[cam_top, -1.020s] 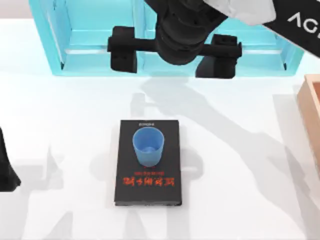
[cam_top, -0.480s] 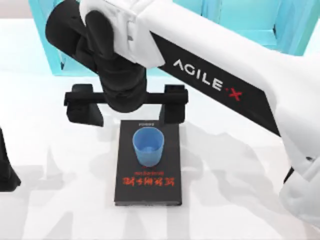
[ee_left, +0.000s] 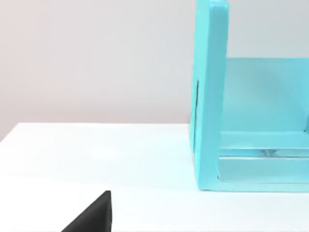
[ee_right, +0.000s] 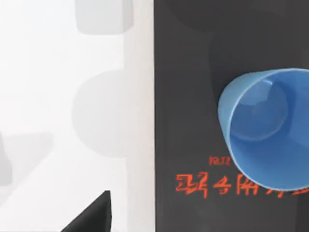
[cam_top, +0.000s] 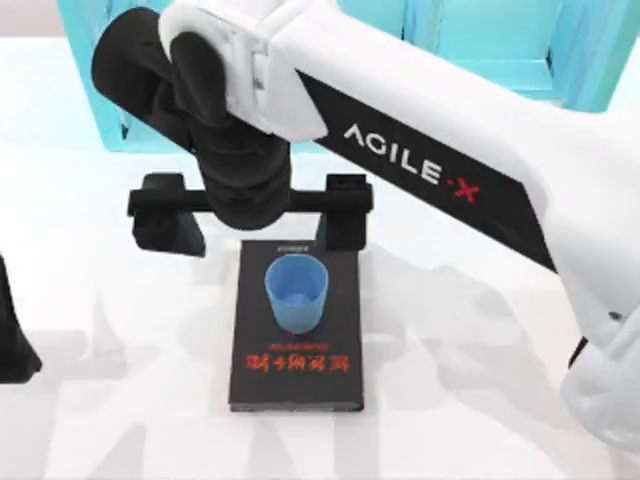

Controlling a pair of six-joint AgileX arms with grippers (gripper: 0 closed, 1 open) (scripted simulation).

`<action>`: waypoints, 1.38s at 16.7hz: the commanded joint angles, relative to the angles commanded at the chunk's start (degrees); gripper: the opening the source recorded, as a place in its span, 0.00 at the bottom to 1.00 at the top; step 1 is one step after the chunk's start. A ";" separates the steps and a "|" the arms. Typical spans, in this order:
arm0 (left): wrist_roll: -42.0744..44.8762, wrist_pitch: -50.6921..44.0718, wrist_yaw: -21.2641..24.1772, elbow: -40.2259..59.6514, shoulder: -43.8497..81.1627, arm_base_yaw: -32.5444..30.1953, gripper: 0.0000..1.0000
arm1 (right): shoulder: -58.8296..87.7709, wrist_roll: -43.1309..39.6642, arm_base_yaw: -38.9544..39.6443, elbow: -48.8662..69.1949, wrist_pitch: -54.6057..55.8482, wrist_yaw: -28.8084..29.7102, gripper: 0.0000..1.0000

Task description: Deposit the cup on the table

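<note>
The blue cup (cam_top: 297, 294) stands upright and empty on a black book (cam_top: 295, 375) with red lettering, near the middle of the white table (cam_top: 120, 420). My right gripper (cam_top: 255, 212) hovers open above the book's far edge, its black fingers (cam_top: 165, 215) spread wide, apart from the cup and holding nothing. Looking down, the right wrist view has the cup (ee_right: 270, 140) on the book (ee_right: 193, 87) with bare table (ee_right: 63, 121) beside it. My left arm (cam_top: 10, 345) stays parked at the table's left edge.
A turquoise shelf unit (cam_top: 80, 60) runs along the back of the table, and the left wrist view shows its side wall (ee_left: 210, 96). My right arm's white link (cam_top: 450, 150) crosses the right half of the top view. Bare tabletop lies left and right of the book.
My right gripper has swung from over the shelf forward and to the left, ending above the book's far edge. It has barely shifted in the last half second. The cup and book have not moved.
</note>
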 joint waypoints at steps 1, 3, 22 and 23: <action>0.00 0.00 0.00 0.00 0.00 0.00 1.00 | -0.03 -0.15 -0.16 -1.78 1.79 -0.01 1.00; 0.00 0.00 0.00 0.00 0.00 0.00 1.00 | -0.06 -0.50 -0.52 -6.42 6.46 -0.04 1.00; 0.00 0.00 0.00 0.00 0.00 0.00 1.00 | 0.24 -1.44 -1.46 -19.91 20.39 -0.16 0.40; 0.00 0.00 0.00 0.00 0.00 0.00 1.00 | 0.24 -1.44 -1.46 -19.91 20.39 -0.16 0.32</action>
